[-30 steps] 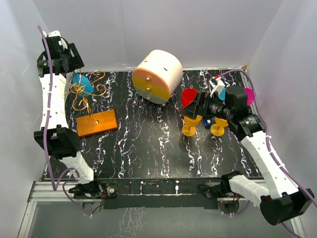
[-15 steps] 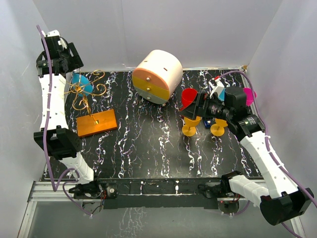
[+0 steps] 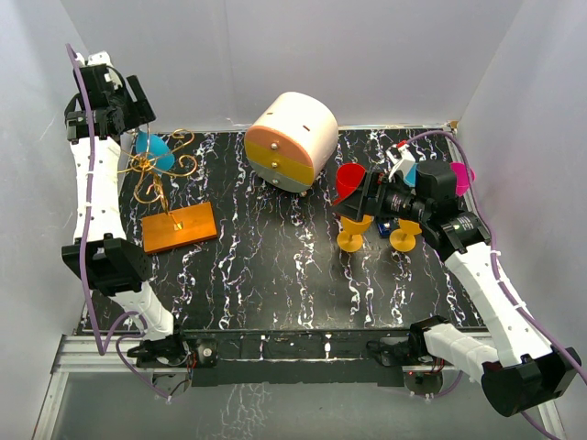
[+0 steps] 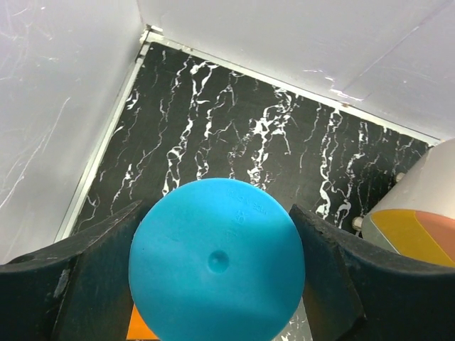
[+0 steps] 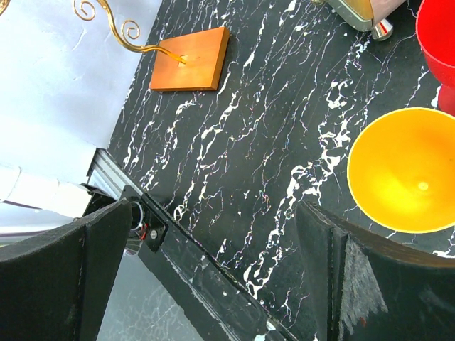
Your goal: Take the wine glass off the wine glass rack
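At the rack (image 3: 180,227), left tool (image 4: 215,220) clasps blue glass (image 4: 217,270).

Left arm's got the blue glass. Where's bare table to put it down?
Widest bare patch of table: the middle, bordered by the orange base of the wine glass rack, the drawer box and the yellow glasses. The near strip is bare too. Crowded: far left round the rack's wires, far right among glasses under the right arm.

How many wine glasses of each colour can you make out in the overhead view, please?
Blue wine glass: 2, the second partly hidden
Red wine glass: 1
Yellow wine glass: 2, the other beside it
Pink wine glass: 1, partly hidden
Total: 6
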Controlling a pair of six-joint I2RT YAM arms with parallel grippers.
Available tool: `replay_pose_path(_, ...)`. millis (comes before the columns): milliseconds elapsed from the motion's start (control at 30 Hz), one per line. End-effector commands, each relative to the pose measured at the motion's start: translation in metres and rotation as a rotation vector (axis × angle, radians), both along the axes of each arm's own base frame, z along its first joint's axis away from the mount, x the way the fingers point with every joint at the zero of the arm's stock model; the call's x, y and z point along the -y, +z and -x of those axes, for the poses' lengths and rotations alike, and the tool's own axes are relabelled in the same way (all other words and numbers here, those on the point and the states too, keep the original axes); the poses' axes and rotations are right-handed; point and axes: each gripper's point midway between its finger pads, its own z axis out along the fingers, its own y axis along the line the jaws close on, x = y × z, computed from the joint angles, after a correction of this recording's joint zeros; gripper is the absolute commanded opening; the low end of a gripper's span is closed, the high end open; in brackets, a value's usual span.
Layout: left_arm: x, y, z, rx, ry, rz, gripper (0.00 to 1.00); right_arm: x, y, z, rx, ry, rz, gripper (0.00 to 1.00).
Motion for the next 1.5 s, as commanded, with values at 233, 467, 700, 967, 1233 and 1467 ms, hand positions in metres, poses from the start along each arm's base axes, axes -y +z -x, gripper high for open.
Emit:
replay_pose_path(233,0.02,0.053,0.018,0.134,-0.118,-0.006,0.64,-0.005,0.016,-0.003,0.071,0.024,-0.031,0.98)
replay_pose_path(467,0.023,0.053,0.035,0.137,-0.123,-0.016,0.63,-0.007,0.016,-0.002,0.066,0.033,-0.044,0.98)
replay_pose_path(700,0.018,0.055,0.053,0.133,-0.087,-0.042,0.63,-0.008,0.018,-0.002,0.067,0.039,-0.052,0.98)
replay_pose_path(967,-0.024,0.057,0.073,0.1,0.147,-0.137,0.63,-0.009,0.02,-0.002,0.067,0.042,-0.051,0.99)
replay_pose_path(1233,-0.044,0.077,0.06,0.163,0.251,-0.187,0.62,-0.011,0.023,-0.003,0.067,0.047,-0.062,0.98)
replay_pose_path(1467,-0.057,0.128,0.054,0.317,0.334,-0.213,0.61,-0.009,0.028,-0.004,0.073,0.032,-0.064,0.98)
